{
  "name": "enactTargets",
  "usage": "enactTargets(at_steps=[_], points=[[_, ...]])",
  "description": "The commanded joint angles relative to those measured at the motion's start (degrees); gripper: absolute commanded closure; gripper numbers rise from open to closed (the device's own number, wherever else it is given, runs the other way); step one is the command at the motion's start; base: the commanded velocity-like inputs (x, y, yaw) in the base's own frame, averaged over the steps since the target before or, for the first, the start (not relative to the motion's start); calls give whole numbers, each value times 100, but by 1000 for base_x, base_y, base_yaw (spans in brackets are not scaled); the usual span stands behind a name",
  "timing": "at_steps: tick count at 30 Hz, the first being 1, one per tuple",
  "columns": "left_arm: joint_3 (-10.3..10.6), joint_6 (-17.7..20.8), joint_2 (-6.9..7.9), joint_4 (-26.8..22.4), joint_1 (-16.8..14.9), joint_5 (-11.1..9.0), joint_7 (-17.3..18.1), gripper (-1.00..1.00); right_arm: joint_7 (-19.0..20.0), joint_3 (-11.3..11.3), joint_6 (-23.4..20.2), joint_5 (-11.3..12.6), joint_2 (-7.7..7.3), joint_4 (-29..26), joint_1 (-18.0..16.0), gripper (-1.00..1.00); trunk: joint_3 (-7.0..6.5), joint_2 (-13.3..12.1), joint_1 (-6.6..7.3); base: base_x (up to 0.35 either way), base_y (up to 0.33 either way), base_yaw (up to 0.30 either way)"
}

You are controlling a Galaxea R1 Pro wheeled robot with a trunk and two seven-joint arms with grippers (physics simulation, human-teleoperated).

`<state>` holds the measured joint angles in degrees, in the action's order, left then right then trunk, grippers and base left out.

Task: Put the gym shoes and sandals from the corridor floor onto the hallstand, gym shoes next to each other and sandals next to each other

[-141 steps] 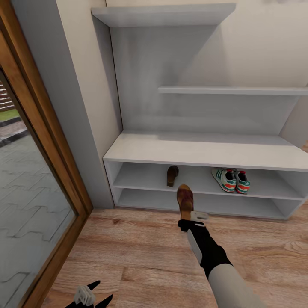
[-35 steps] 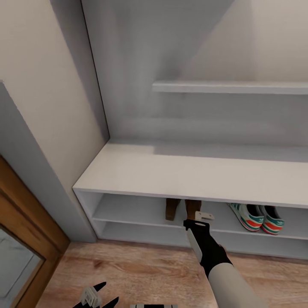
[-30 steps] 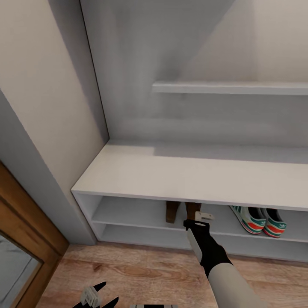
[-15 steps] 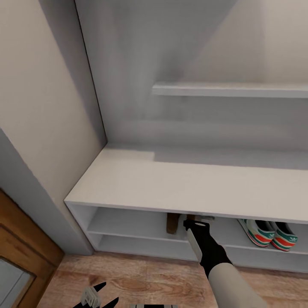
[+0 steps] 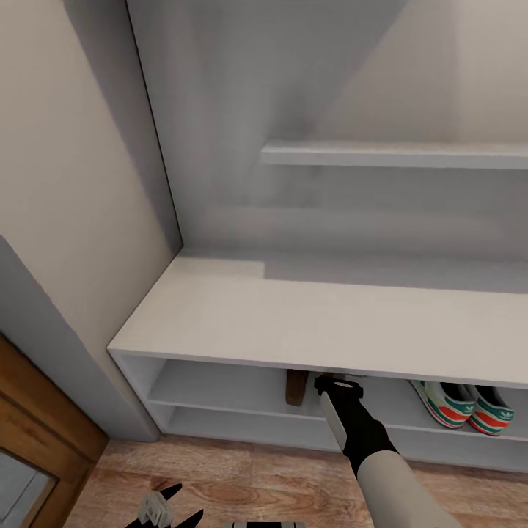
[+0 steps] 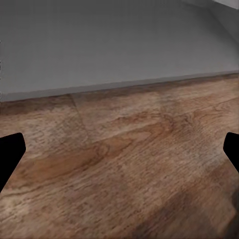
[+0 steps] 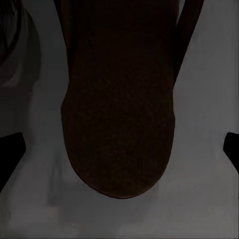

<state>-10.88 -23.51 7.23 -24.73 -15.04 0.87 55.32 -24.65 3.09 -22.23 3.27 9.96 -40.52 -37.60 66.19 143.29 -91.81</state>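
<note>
Up close against the hallstand [image 5: 293,315], with the right arm [image 5: 367,440] reaching in under the front edge of the bench top and into the upper open shelf row. Right gripper [image 7: 119,152] spread wide, black fingertips [image 7: 11,154] at either side and clear of the sandal [image 7: 119,99], which lies flat on the grey shelf board between them, rounded end toward the camera, grey board bare on both sides of it. Just beside it on the same shelf, to the left in the head view, the other sandal [image 5: 295,386], mostly hidden behind the bench edge. Farther right on that shelf, well apart from the sandals, the gym shoes [image 5: 463,405] side by side and touching or nearly so. Little headroom between bench edge and wrist. Lower shelf row open beneath, then the corridor floor [image 5: 257,477] running along the base. Above, broad bench top bare up to the wall shelf [image 5: 396,154]. Left gripper [image 5: 167,510] low at the head view's bottom edge, fingers parted with nothing between, hanging over the planks near a grey wall base [image 6: 114,50]. Wooden door frame [image 5: 37,418] at the far left.
</note>
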Motion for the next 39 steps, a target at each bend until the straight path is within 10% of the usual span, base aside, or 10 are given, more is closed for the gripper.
enactTargets(at_steps=[1, 18, 39], points=[[-27, -13, -3, 4, -3, 10, 32, -100, -23, 7, -18, 34, 3, -9, -2, -100, 5, 2, 1, 0, 0, 0], [-30, -13, -3, 12, -4, 10, 32, -100, -23, 7, -18, 33, 3, -2, -2, -100, 5, 2, 1, -19, 0, 0], [-37, -13, -3, 12, -7, 10, 32, -100, -23, 7, -18, 33, 3, 0, -2, -100, 5, 2, 1, -306, 0, 0]])
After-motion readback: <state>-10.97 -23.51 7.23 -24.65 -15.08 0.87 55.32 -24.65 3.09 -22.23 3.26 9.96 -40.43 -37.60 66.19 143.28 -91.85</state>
